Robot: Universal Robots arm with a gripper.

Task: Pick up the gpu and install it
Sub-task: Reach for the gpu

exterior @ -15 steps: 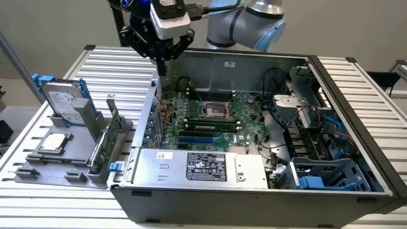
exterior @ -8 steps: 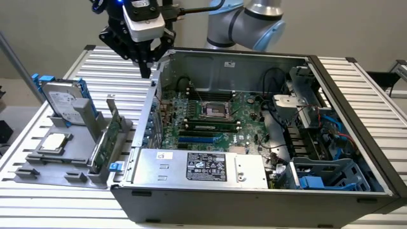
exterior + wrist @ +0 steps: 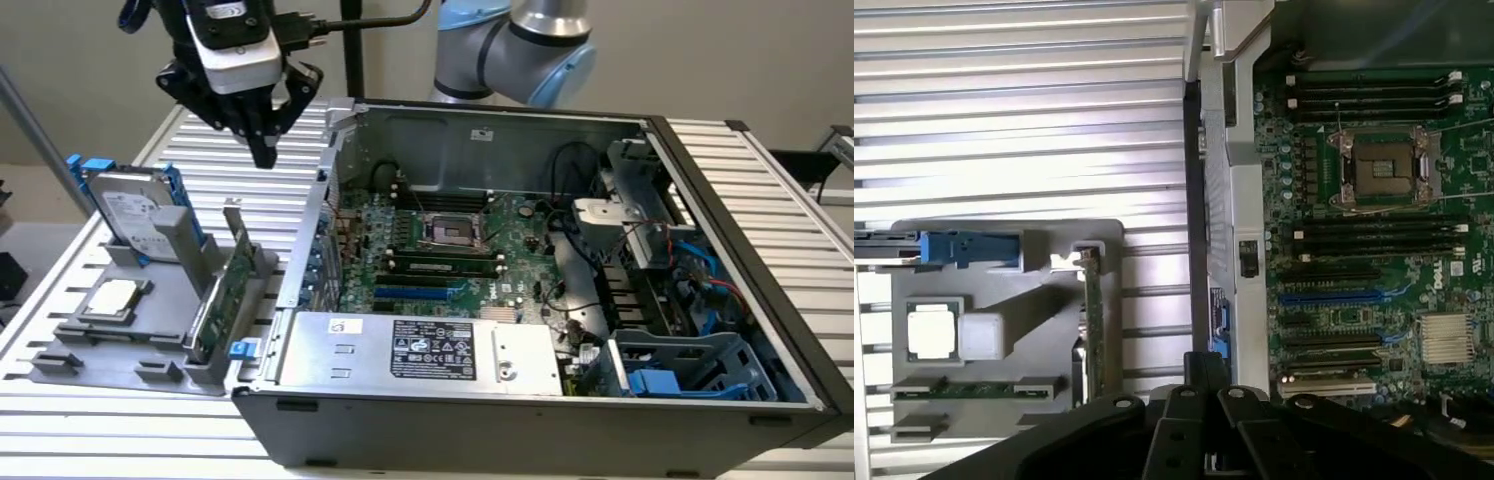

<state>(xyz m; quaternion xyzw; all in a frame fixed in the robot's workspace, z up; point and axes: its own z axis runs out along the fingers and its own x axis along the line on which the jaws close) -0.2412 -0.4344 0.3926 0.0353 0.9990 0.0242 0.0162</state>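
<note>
Gripper [image 3: 264,152] hangs in the air over the slatted table [image 3: 287,190], fingers clenched together w/ nothing between them. It's beyond the far end of the gray tray [image 3: 80,355], just beside the side wall of the open PC case [image 3: 534,420], well above both.

Graphics card [image 3: 224,290] (green board, dark face, metal bracket at its far end) stands on edge in a slot along the tray's side nearest the case. Clear gap between it and the gripper, no contact.

Same tray:
- Hard drive [image 3: 131,205] w/ blue rails, upright at the far corner on the exterior view's left.
- Square silver chip [image 3: 110,298], flat, nearer the camera than the drive.

Wrist view:
- Gripper [image 3: 1206,380] shows as dark closed fingers.
- The card [image 3: 1094,320] is edge-on, a thin green strip in the tray [image 3: 1004,235].
- The chip [image 3: 934,332] is apart from the card.

Inside the case: motherboard [image 3: 441,240] w/ processor socket [image 3: 445,232], blue slot [image 3: 420,293] toward the near side, and labelled power supply box [image 3: 427,350] along the near edge. Robot arm [image 3: 521,50] shows behind the case.
</note>
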